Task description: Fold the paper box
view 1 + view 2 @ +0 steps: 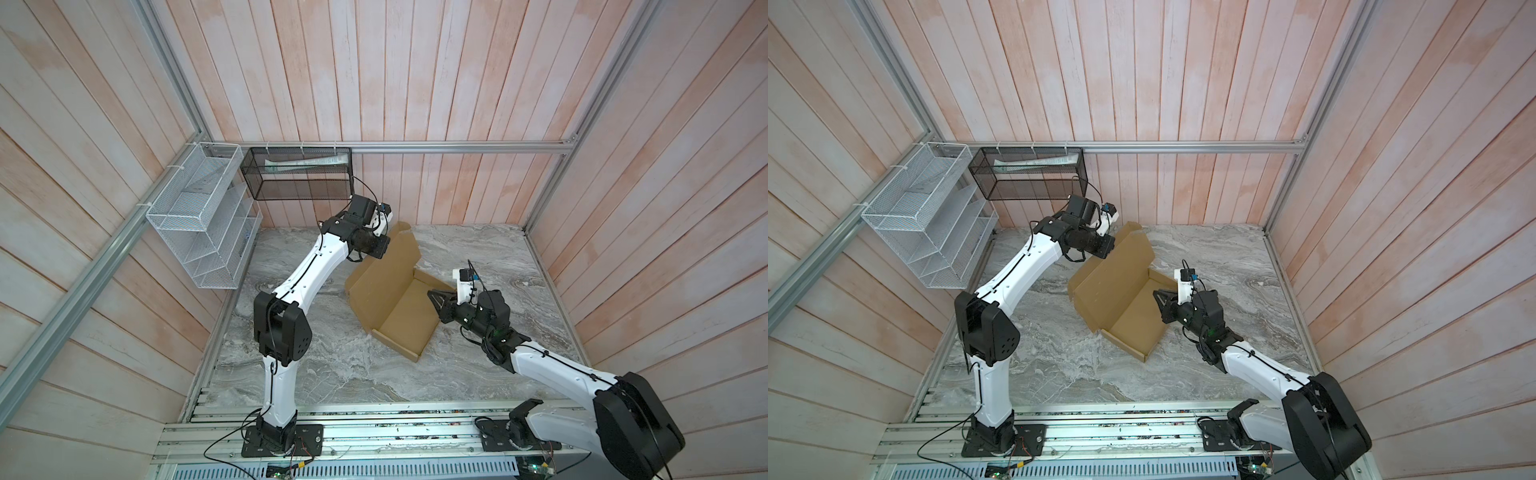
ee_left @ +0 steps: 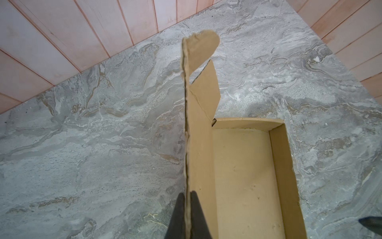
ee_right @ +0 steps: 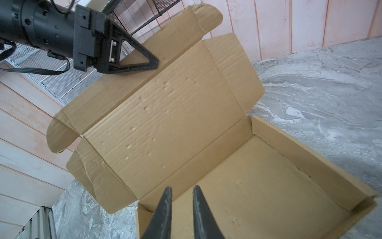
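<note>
**Ana:** Two arms and only one paper box. Where does it lie, from where you stand?

**Ben:** On the grey marbled worktop, about in the middle, between the arms. Its tray part rests flat and has low walls. The lid rises from one long side of the tray and stands nearly upright.

**Ana:** What does the left end effector hold?

**Ben:** It is closed on the free edge of the lid. In the left wrist view, one black finger sits on each face of the cardboard, and the edge is pinched between them.

**Ana:** And the right end effector?

**Ben:** It hangs over the tray and points toward the lid. Its fingers are only narrowly apart, with nothing between them. It does not touch the cardboard.

**Ana:** Does the lid have flaps?

**Ben:** Yes. A rounded tab sticks out at each end of its top strip, and the inner face shows small dents.

**Ana:** What is behind the left arm?

**Ben:** A black mesh basket and a white wire rack hang on the walls.
</note>
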Controlling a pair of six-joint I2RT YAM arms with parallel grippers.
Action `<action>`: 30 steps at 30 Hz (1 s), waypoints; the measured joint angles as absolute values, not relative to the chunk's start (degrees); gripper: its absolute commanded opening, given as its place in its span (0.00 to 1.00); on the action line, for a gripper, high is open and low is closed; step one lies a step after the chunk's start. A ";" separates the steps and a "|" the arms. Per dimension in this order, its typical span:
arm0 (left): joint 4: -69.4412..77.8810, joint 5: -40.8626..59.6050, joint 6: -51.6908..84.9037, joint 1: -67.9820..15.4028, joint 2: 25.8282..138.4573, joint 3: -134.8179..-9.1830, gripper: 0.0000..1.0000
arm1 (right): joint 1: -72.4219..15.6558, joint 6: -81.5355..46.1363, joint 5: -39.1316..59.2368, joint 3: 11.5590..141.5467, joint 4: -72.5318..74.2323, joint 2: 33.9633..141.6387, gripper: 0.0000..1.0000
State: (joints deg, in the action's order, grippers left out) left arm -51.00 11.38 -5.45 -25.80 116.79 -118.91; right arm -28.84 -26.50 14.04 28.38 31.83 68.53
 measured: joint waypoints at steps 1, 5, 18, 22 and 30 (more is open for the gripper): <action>-51.07 11.29 -6.20 -25.85 116.79 -119.09 0.02 | -28.36 -26.22 14.11 28.80 31.11 68.49 0.27; -51.70 10.81 -10.20 -26.30 116.79 -120.03 0.01 | -26.09 -25.08 14.48 30.59 28.62 68.03 0.32; -53.56 11.22 -21.30 -26.87 115.11 -120.53 0.00 | -23.42 -18.48 14.81 36.75 23.79 68.90 0.34; -53.54 12.78 -23.38 -26.87 113.60 -119.46 0.00 | -23.24 -14.76 14.63 39.42 22.74 71.00 0.34; -53.54 16.21 -27.07 -26.87 109.78 -116.09 0.00 | -21.19 -8.91 15.62 42.52 21.61 77.30 0.36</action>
State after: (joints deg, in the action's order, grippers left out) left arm -53.54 16.21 -27.07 -26.87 109.78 -116.09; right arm -21.19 -8.91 15.62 42.52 21.61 77.30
